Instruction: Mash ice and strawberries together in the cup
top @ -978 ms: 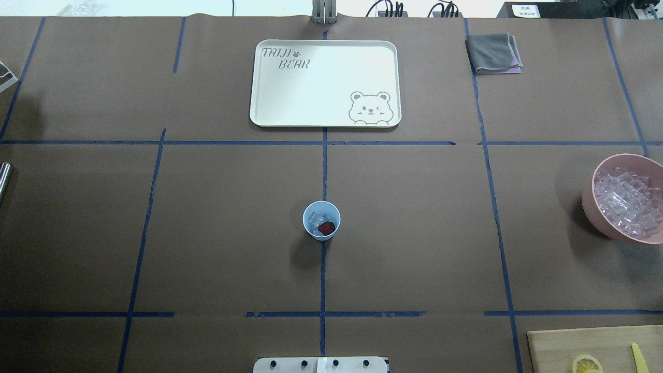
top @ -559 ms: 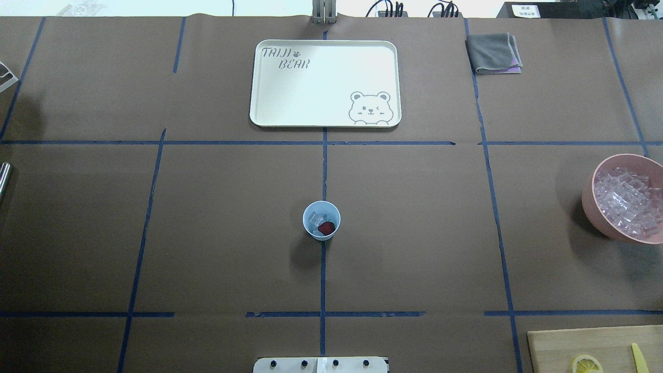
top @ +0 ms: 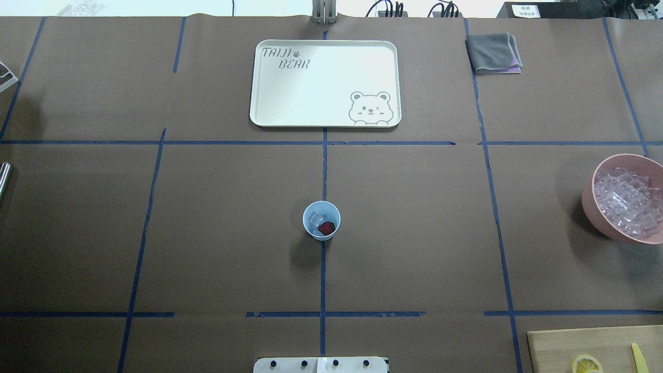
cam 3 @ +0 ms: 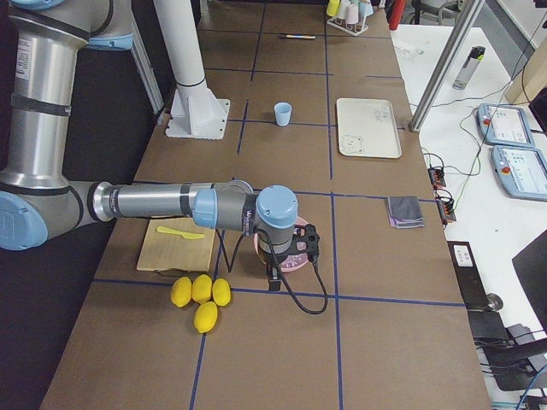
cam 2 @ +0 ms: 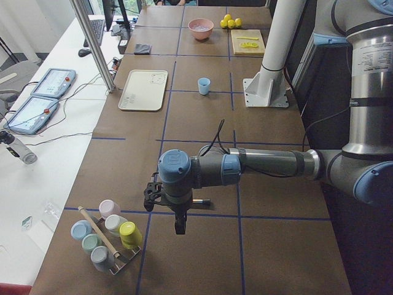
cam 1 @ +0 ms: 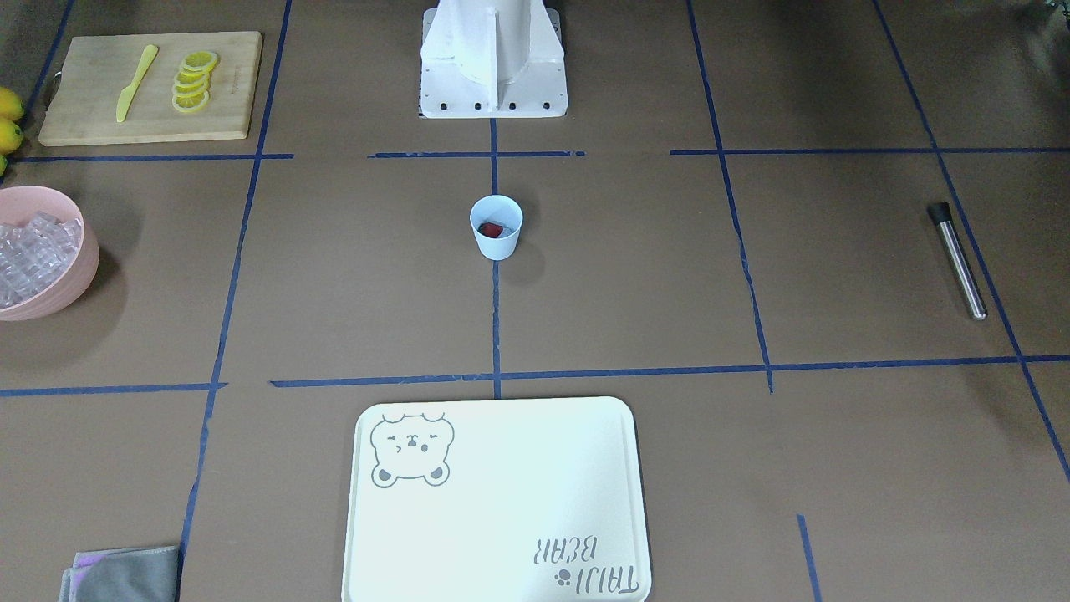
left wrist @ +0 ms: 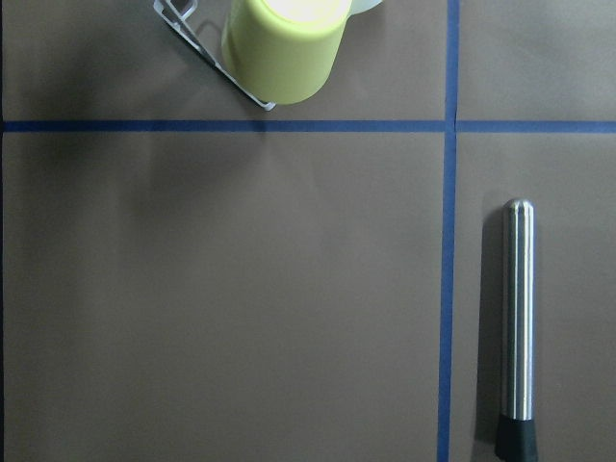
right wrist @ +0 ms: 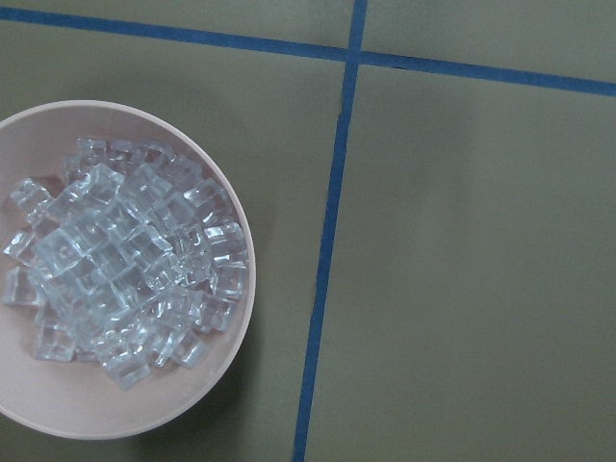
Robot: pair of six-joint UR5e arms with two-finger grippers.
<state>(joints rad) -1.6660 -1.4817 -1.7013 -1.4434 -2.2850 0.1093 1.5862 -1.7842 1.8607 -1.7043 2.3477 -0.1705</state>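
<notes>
Desk: we see a brown-papered desk (top: 414,233) gridded with blue tape (top: 323,166); a white side bench carries teach pendants (cam 2: 52,82).
Cup: the cup (top: 321,220) stands upright mid-desk, holding the ice (top: 315,219) and the strawberry (top: 326,227).
Overhead: tray (top: 321,88) at the cup's 12 o'clock, pink bowl (top: 588,194) at 3 o'clock, both well apart.
Left wrist view: steel rod (left wrist: 517,327) lying flat, yellow cup (left wrist: 286,48) at its 11 o'clock.
Side views only: left gripper (cam 2: 178,226) points down near the rod; right gripper (cam 3: 273,278) hangs by the bowl. Whether either is open or closed we cannot tell.
</notes>
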